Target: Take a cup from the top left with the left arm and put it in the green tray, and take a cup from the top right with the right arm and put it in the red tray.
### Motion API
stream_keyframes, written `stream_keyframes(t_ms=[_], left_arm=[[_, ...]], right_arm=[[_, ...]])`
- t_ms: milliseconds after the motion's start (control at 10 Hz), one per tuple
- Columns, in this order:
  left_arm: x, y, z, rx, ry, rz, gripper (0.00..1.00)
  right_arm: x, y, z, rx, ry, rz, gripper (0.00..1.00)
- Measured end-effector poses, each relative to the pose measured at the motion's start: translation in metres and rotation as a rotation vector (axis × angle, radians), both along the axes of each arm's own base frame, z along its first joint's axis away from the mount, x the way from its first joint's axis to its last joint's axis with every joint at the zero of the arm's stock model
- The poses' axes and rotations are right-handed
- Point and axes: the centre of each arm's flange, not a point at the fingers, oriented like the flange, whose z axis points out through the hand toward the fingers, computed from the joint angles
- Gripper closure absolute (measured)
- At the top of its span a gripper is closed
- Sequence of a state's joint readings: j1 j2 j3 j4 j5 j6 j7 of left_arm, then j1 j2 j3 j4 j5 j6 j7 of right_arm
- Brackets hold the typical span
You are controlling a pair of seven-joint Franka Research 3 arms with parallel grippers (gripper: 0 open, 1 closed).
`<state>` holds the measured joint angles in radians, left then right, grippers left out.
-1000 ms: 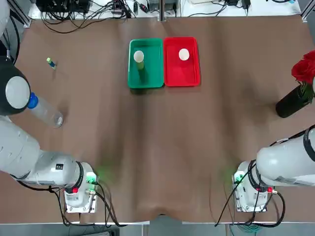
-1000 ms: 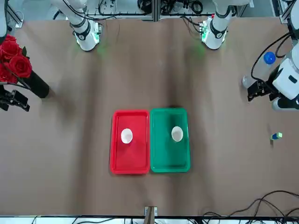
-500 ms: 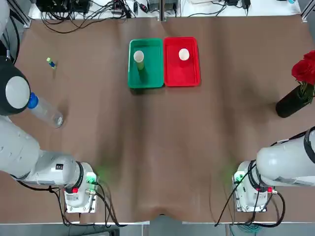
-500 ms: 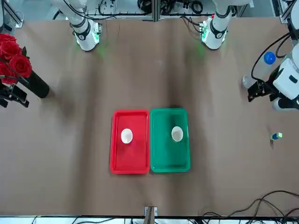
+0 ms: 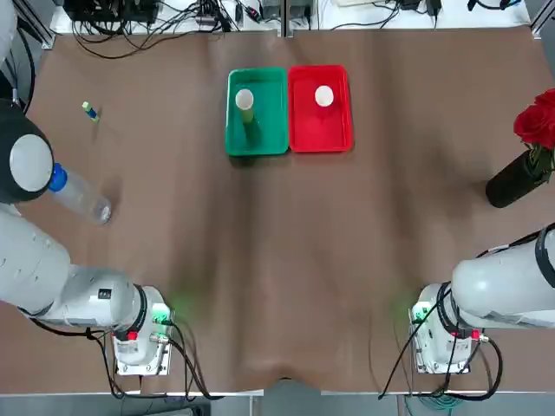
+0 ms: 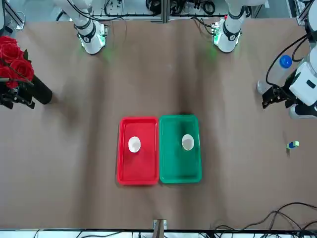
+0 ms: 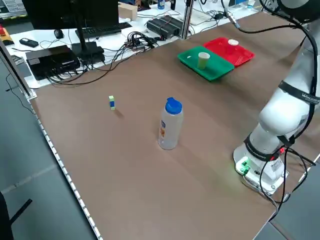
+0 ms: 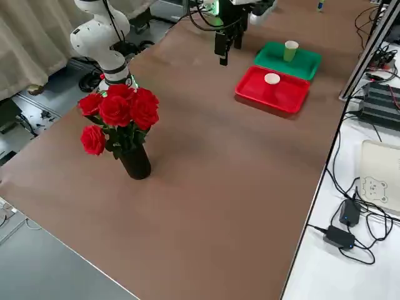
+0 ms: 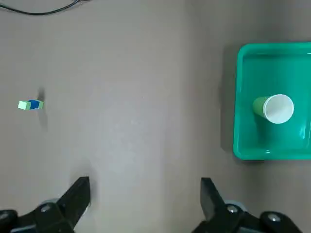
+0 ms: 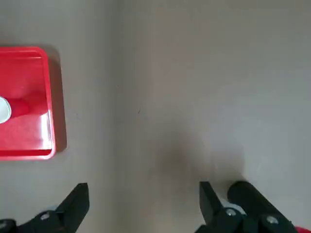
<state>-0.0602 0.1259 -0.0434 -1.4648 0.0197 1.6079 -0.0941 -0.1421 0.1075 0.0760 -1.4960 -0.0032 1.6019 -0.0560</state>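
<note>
A yellow-green paper cup [image 5: 246, 113] stands in the green tray [image 5: 257, 140] and a red paper cup [image 8: 271, 89] in the red tray [image 5: 322, 134], the trays side by side on the desk [image 5: 286, 260]. The left gripper [image 9: 146, 194], its jaws wide and empty, hangs over the desk near a clear, blue-capped bottle [image 7: 170, 124]; the right gripper [image 10: 144, 196], jaws also wide and empty, hangs near a black vase of red roses [image 8: 135, 161].

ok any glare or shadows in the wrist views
left wrist view: dark shadow along one side of the green tray, small glints on its rim; right wrist view: bright glare streak inside the red tray, shadow on the table beside it
</note>
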Motion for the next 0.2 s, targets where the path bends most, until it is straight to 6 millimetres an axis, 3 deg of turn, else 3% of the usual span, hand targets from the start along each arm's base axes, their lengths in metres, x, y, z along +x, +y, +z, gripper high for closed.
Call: stream_keyframes(t_ms=[200], left_arm=[[0.0000,-0.0002,0.0000,-0.002,0.000,0.000,0.00]], right_arm=[[-0.0005,0.0001,-0.0005,0.001,0.005,0.000,0.00]])
